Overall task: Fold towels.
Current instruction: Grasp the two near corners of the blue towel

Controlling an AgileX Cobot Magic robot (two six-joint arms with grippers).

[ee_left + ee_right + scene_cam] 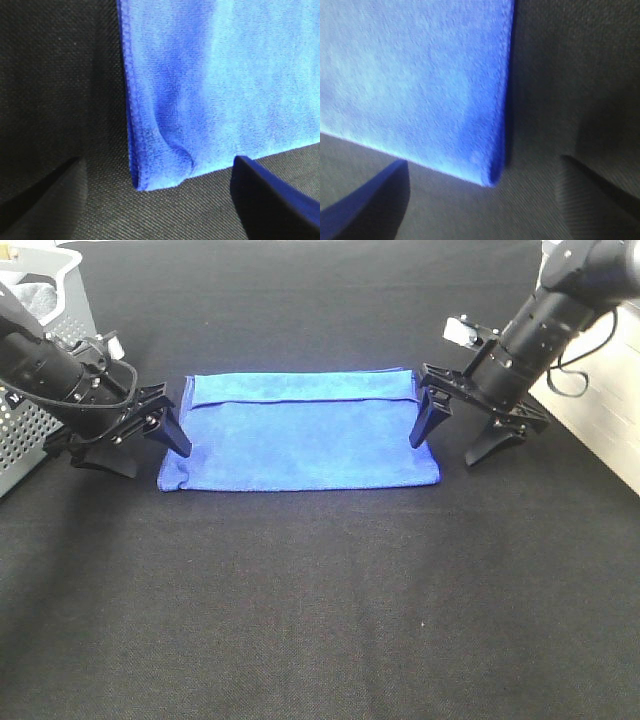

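Note:
The royal-blue towel [300, 435] lies flat on the black table cloth, folded into a wide rectangle with a narrow folded strip along its far edge. No white tag shows. My left gripper [156, 462] is open, low at the towel's near-left corner, one finger over the towel's left edge. In the left wrist view the stitched towel corner [155, 170] lies between the open fingers [275, 200]. My right gripper [443, 453] is open at the near-right corner, one finger on the towel's right edge. The right wrist view shows that towel corner [445, 100] between the fingers [365, 205]. Neither gripper holds anything.
A white perforated basket [35, 405] with grey cloth inside stands at the far left, behind my left arm. A white surface [605, 430] borders the black cloth on the right. Black cloth [320, 620] stretches in front of the towel.

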